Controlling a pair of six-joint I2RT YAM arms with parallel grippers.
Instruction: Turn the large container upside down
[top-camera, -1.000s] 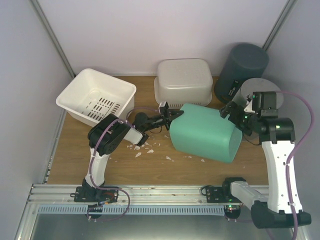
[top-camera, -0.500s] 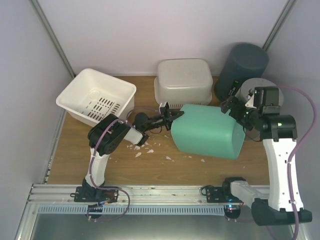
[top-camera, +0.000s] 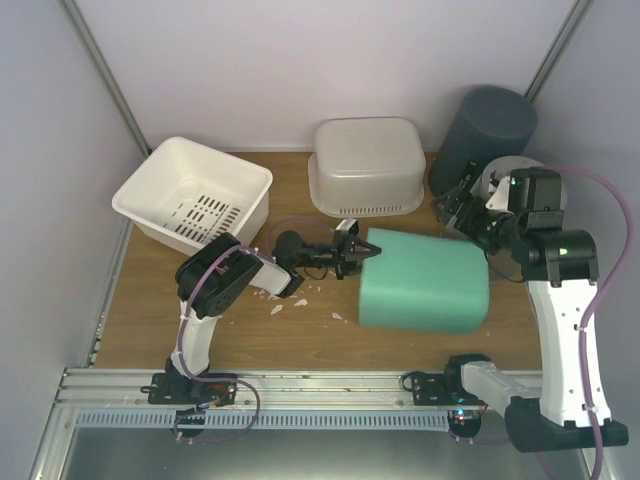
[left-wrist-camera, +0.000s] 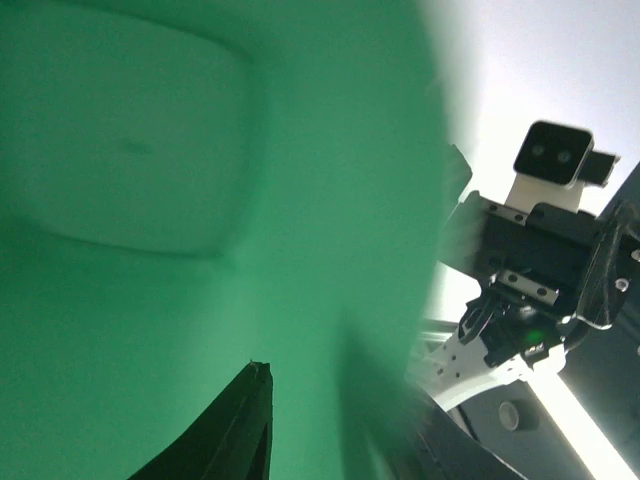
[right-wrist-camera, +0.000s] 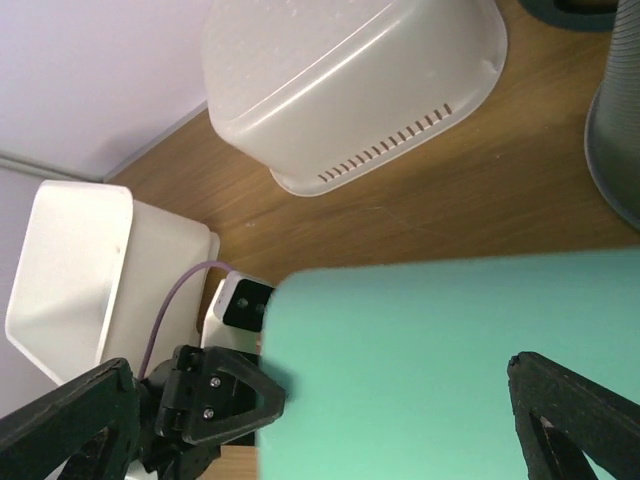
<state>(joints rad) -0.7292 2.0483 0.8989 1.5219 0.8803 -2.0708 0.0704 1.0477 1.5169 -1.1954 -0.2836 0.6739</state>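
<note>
Two arms stand at six o'clock of a wooden bench (top-camera: 300, 335), bolted to a metal rail (top-camera: 300, 385) along its near edge. Directions are read from the overhead view, with twelve o'clock at the far wall. Pale lilac walls (top-camera: 300, 60) close the bench in on three sides. A white slotted basket (top-camera: 192, 190) sits at ten o'clock, an upturned pale tub (top-camera: 367, 165) at twelve, and a dark grey round bin (top-camera: 490, 125) at two. Small white scraps (top-camera: 277, 309) lie on the wood toward seven o'clock of centre.

The large green container (top-camera: 425, 282) lies flat on the bench toward four o'clock of centre, a broad closed face turned upward and its long side running nine to three. The left gripper (top-camera: 352, 254) reaches in from nine o'clock and meets the container's left end. Its wrist view is filled by green plastic, with two dark fingers (left-wrist-camera: 235, 430) at the lower edge. Whether its jaws are parted or pinching the wall cannot be told. The right gripper (top-camera: 458, 212) hangs above the container's far right corner, at one o'clock of it, jaws spread wide and holding nothing. In its wrist view the two fingers (right-wrist-camera: 70, 420) stand at either side of the picture, with the green top between them.
</note>
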